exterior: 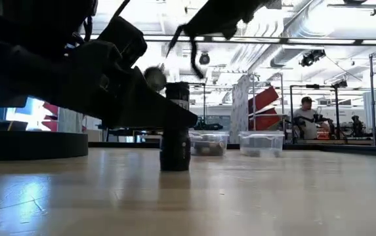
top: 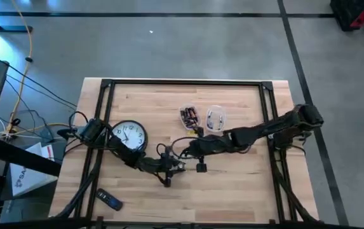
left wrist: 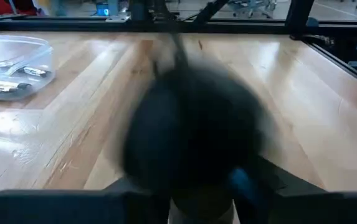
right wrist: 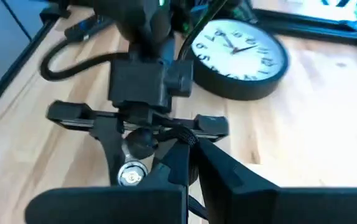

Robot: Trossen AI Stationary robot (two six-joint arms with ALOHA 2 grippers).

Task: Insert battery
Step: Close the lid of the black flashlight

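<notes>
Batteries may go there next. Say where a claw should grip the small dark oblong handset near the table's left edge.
Probably across its narrow width at mid-length, from straight above: the small dark oblong handset lies flat and slantwise on the wooden table, long sides free.

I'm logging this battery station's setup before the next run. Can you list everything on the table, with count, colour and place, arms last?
Wall clock: one, white face with black rim, lying face up on the table's left part.
Plastic tubs: two, clear, side by side at the table's middle back; one holds dark batteries, the other light ones.
Remote control: one, dark, near the front left edge.
Cylindrical device: one, black, standing upright between the two grippers; what it is cannot be told.
Table: one, light wood with a black frame.
Left gripper: one, black, at the table's middle front.
Right gripper: one, black, reaching in beside the left one.
</notes>
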